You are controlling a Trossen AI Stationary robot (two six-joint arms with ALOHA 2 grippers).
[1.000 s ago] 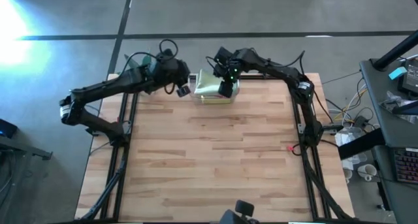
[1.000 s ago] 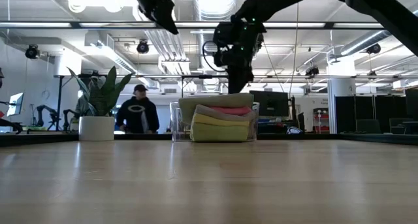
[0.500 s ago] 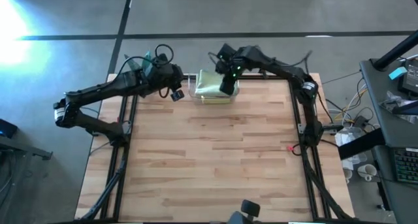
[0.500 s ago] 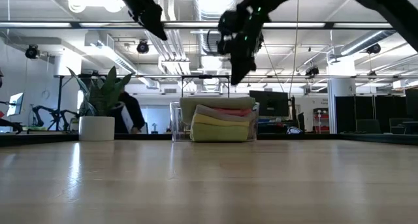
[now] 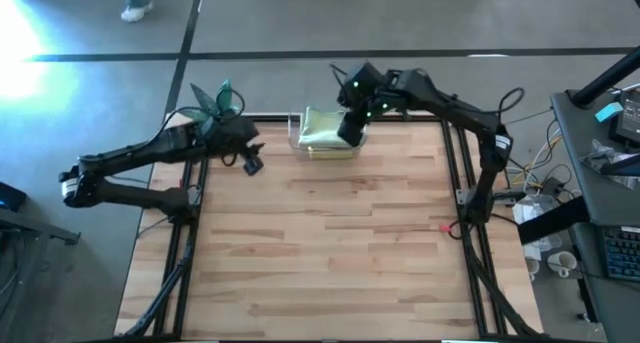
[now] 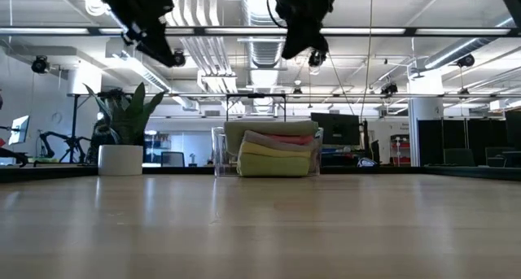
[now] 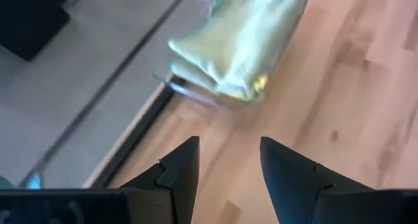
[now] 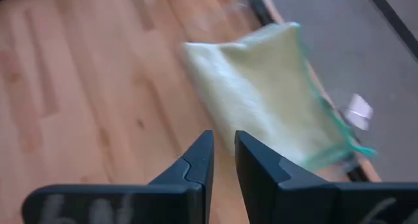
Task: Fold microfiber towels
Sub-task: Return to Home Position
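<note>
The folded microfiber towels [image 5: 322, 131] lie stacked in a clear plastic bin [image 6: 218, 153] at the middle of the table's far edge. The sage green one is on top, with pink and yellow-green layers under it [image 6: 275, 155]. My right gripper [image 5: 352, 133] hangs above the stack, high in the low view [image 6: 293, 50]. Its fingers are almost together and empty [image 8: 223, 136]. My left gripper [image 5: 252, 164] is left of the bin, raised [image 6: 159, 47], open and empty [image 7: 228, 142]. The stack also shows in the left wrist view [image 7: 241, 48] and the right wrist view [image 8: 261, 100].
A potted plant [image 5: 215, 98] stands by the table's far left corner and also shows in the low view [image 6: 122, 141]. The wooden tabletop [image 5: 320, 243] is bare from the bin to the near edge. Metal frame rails run along the left and right sides.
My right gripper has risen straight up from the top of the towel stack and now hangs well clear of it. My left gripper has drawn away from the bin toward the table's left edge and a little toward the near edge. The stack has stayed still.
</note>
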